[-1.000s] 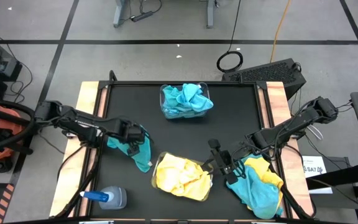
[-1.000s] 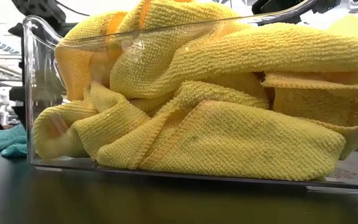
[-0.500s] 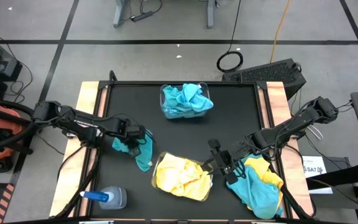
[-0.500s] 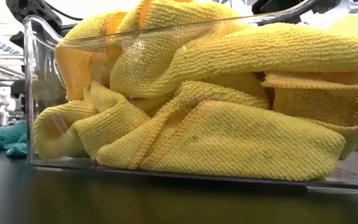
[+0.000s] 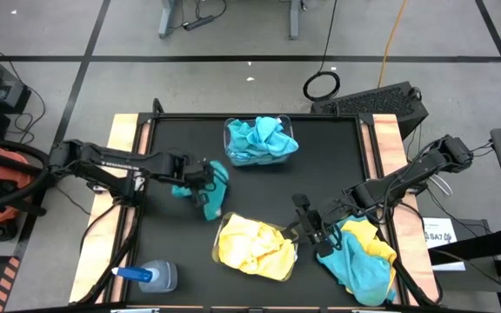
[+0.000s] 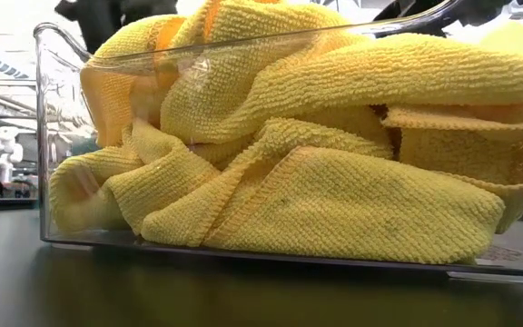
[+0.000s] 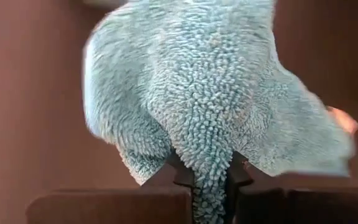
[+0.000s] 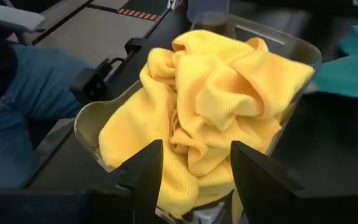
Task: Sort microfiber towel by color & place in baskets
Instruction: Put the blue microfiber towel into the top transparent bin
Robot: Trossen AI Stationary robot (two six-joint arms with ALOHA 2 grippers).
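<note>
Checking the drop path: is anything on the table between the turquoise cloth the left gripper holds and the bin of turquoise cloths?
Nothing visible. The left gripper holds the turquoise cloth, and only bare black table lies between it and the turquoise bin.

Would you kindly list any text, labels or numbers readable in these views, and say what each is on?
None can be read.
White label on the floor right of the table: dark print, too small to read.
Spray bottle, baskets and towels: no text visible.
</note>
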